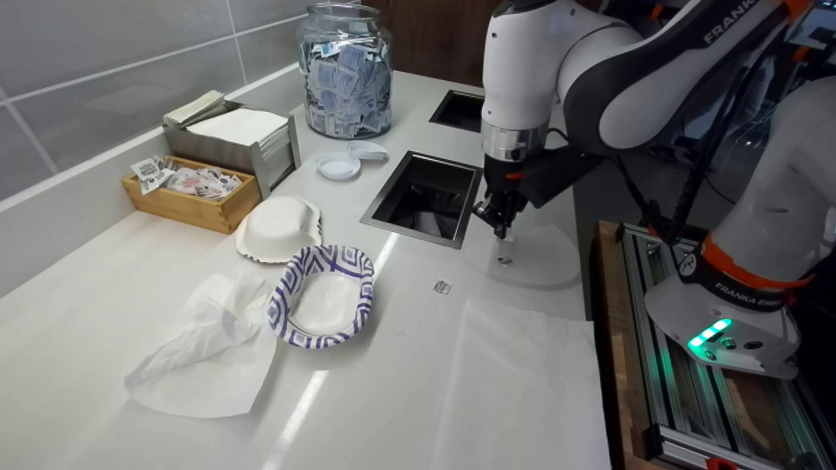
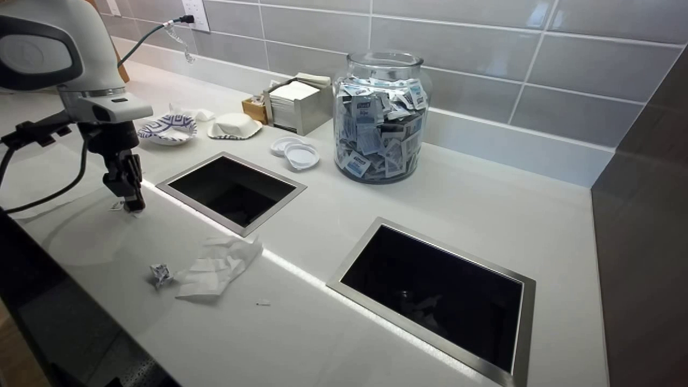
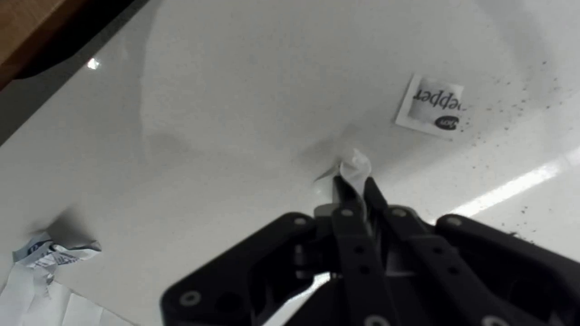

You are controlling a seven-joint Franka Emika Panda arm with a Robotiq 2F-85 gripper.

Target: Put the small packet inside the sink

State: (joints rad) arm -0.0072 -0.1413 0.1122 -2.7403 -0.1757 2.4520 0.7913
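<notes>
Pinching the small packet, hand pointing down, sink nearby

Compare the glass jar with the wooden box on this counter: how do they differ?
The glass jar is tall and round; the wooden box is low and rectangular. The glass jar's sides are see-through; the wooden box's are solid. The jar's packets look bluish and white; the box's packets look white and pinkish. Both hold many packets.

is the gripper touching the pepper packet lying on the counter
Apart: the wrist view shows a strip of counter between the gripper and the pepper packet.
</notes>
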